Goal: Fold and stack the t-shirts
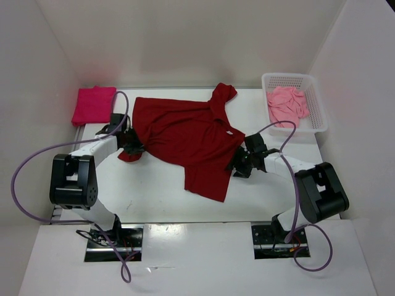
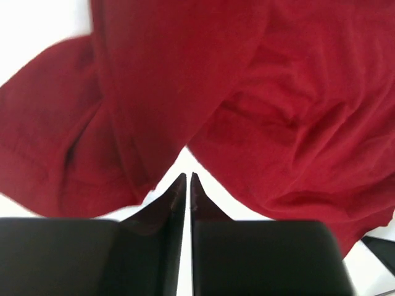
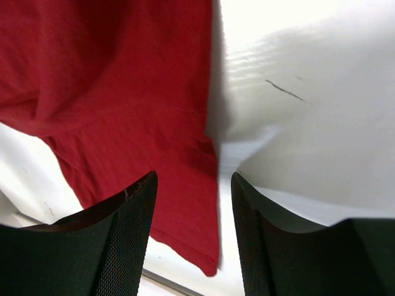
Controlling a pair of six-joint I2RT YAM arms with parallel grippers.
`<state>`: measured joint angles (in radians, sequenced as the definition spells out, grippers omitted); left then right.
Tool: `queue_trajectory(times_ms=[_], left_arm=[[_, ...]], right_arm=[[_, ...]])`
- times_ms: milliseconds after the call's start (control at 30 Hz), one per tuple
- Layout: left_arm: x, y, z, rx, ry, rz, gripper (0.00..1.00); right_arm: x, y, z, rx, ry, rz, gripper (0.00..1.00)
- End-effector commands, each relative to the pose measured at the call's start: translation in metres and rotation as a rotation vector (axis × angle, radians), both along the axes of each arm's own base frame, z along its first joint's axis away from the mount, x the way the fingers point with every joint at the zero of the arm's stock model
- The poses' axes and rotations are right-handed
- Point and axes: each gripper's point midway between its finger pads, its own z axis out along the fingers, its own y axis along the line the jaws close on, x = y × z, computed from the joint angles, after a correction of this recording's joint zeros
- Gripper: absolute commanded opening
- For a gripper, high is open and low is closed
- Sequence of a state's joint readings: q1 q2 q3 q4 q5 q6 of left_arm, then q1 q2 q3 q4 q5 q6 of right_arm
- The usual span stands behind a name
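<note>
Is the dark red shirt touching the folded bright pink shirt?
Apart. The top view shows a strip of bare white table between the bright pink shirt and the nearest edge of the dark red shirt.

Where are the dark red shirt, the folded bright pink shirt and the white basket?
dark red shirt (image 1: 185,132), top view, middle of its chest.
bright pink shirt (image 1: 94,105), top view, centre of the folded cloth.
white basket (image 1: 316,102), top view, its right mesh wall.

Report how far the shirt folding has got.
Done: the bright magenta-pink cloth shirt, folded at far left. In hand: the dark red cloth shirt, spread out, the shut left tool by its sleeve, the open right tool astride its edge. Left: the light salmon-pink shirt, crumpled in the white mesh basket.
</note>
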<state>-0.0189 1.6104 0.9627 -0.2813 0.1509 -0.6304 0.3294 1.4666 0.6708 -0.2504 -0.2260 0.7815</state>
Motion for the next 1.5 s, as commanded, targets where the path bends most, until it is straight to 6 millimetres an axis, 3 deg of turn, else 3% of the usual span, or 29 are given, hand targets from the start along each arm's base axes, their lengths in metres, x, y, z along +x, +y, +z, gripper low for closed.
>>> queue_trajectory(times_ms=[0, 100, 167, 200, 233, 267, 300, 400, 567, 733, 833, 933, 1000, 1067, 1133, 1167, 1200, 1267, 1367, 1400, 1467], left_arm=[[0.018, -0.009, 0.014, -0.025, -0.063, -0.046, 0.09], [0.022, -0.007, 0.027, -0.018, -0.089, -0.041, 0.05], [0.023, -0.002, 0.03, 0.02, -0.088, -0.052, 0.1], [0.016, 0.006, 0.024, 0.065, -0.054, -0.046, 0.14], [0.017, 0.011, 0.026, 0.097, -0.065, -0.045, 0.37], [0.012, 0.016, 0.025, 0.132, -0.061, -0.049, 0.5], [0.009, 0.023, 0.024, 0.162, -0.058, -0.029, 0.57], [0.005, 0.023, 0.017, 0.167, -0.047, -0.038, 0.63], [0.002, 0.016, -0.003, 0.149, -0.002, -0.062, 0.58], [0.007, 0.008, -0.011, 0.149, 0.002, -0.082, 0.55], [0.01, -0.002, -0.013, 0.135, 0.002, -0.1, 0.43], [0.012, -0.01, -0.014, 0.088, 0.002, -0.097, 0.24], [0.02, -0.018, 0.006, 0.041, -0.043, -0.089, 0.07], [0.024, -0.029, 0.036, -0.029, -0.092, -0.09, 0.01], [0.024, -0.037, 0.063, -0.076, -0.113, -0.095, 0.0], [0.03, -0.045, 0.097, -0.114, -0.178, -0.126, 0.0], [0.025, -0.048, 0.11, -0.138, -0.17, -0.128, 0.0], [0.018, -0.059, 0.142, -0.203, -0.209, -0.165, 0.0], [0.006, -0.053, 0.165, -0.321, -0.212, -0.143, 0.0], [-0.001, -0.053, 0.166, -0.361, -0.206, -0.156, 0.0], [-0.006, -0.032, 0.153, -0.35, -0.191, -0.106, 0.0]], right_arm=[[0.015, 0.009, 0.006, 0.043, -0.079, 0.005, 0.57], [0.015, 0.015, 0.002, 0.066, -0.053, 0.024, 0.57], [0.012, 0.017, 0.002, 0.075, -0.041, 0.046, 0.56], [0.012, 0.017, 0.002, 0.075, -0.04, 0.046, 0.54], [0.01, 0.015, 0.002, 0.068, -0.046, 0.04, 0.54], [0.015, 0.012, 0.008, 0.055, -0.076, 0.027, 0.54], [0.012, 0.011, 0.005, 0.052, -0.068, 0.026, 0.53], [0.01, 0.01, 0.004, 0.049, -0.059, 0.026, 0.48], [0.015, 0.014, 0.002, 0.056, -0.053, 0.032, 0.47], [0.016, 0.014, 0.0, 0.056, -0.053, 0.032, 0.47], [0.013, 0.013, -0.002, 0.053, -0.045, 0.032, 0.45], [0.017, 0.011, -0.003, 0.043, -0.056, 0.013, 0.43], [0.015, 0.011, -0.011, 0.038, -0.043, 0.013, 0.32], [0.018, 0.013, -0.012, 0.046, -0.04, 0.018, 0.16], [0.025, 0.013, -0.009, 0.036, -0.048, 0.01, 0.07], [0.025, 0.013, -0.009, 0.036, -0.048, 0.01, 0.05], [0.024, 0.011, -0.009, 0.021, -0.037, 0.004, 0.02], [0.03, 0.009, 0.007, 0.016, -0.083, -0.008, 0.0], [0.03, -0.005, 0.028, 0.016, -0.113, -0.048, 0.0], [0.033, -0.01, 0.037, 0.005, -0.135, -0.056, 0.0], [0.027, -0.022, 0.05, -0.012, -0.151, -0.074, 0.0]])
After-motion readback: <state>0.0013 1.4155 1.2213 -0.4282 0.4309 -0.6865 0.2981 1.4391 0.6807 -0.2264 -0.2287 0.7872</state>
